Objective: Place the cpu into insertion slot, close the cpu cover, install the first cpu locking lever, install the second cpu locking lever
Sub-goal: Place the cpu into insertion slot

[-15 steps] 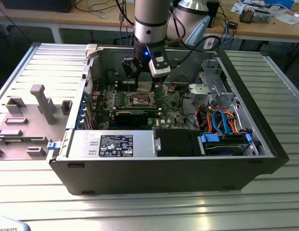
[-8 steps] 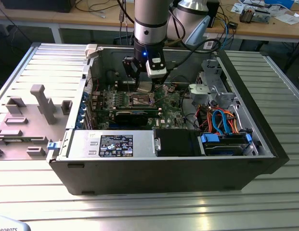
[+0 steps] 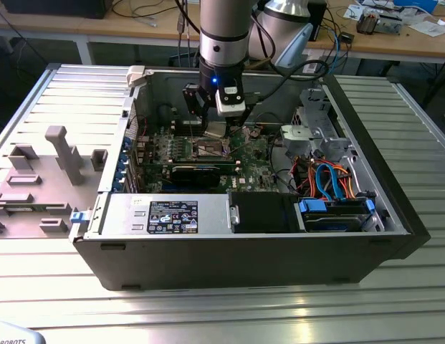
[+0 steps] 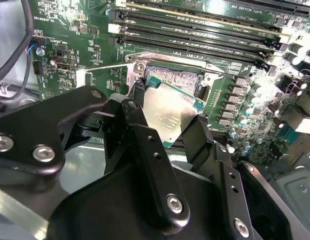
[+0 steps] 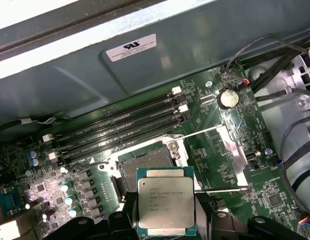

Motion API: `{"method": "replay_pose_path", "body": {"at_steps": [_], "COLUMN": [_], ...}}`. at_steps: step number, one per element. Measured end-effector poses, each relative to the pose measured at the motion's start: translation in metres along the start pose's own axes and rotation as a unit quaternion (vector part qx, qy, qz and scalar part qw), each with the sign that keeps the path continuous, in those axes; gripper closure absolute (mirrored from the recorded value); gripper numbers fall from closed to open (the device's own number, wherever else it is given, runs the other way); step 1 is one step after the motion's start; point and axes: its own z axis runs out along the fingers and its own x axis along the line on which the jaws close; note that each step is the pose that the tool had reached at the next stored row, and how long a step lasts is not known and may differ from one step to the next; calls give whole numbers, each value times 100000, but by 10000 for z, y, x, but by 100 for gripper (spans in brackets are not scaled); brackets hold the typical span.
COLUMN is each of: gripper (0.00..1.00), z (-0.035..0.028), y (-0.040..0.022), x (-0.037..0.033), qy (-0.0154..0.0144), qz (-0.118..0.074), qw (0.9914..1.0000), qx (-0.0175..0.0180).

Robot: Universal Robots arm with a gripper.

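Cpu [image 5: 165, 207], flat, square, matte silver lid, is clamped between black fingers [image 4: 197, 134]; dark-rimmed insertion slot [image 5: 145, 172] lies just beyond their tips, half hidden.

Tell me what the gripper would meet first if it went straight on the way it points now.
Probably the insertion slot: the cpu held in the gripper hangs partly over it and would touch it first. The gap between them is unclear.

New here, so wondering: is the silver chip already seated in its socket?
No, the cpu is clamped in the gripper, and the insertion slot lies bare.
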Motion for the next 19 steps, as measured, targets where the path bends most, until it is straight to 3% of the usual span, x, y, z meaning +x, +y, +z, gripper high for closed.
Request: {"method": "replay_pose_path", "body": {"at_steps": [19], "gripper": [46], "z": [15], "y": [-1], "x": [0], "qy": [-253], "qz": [4518], "qw": [99898], "qx": [-74]}}
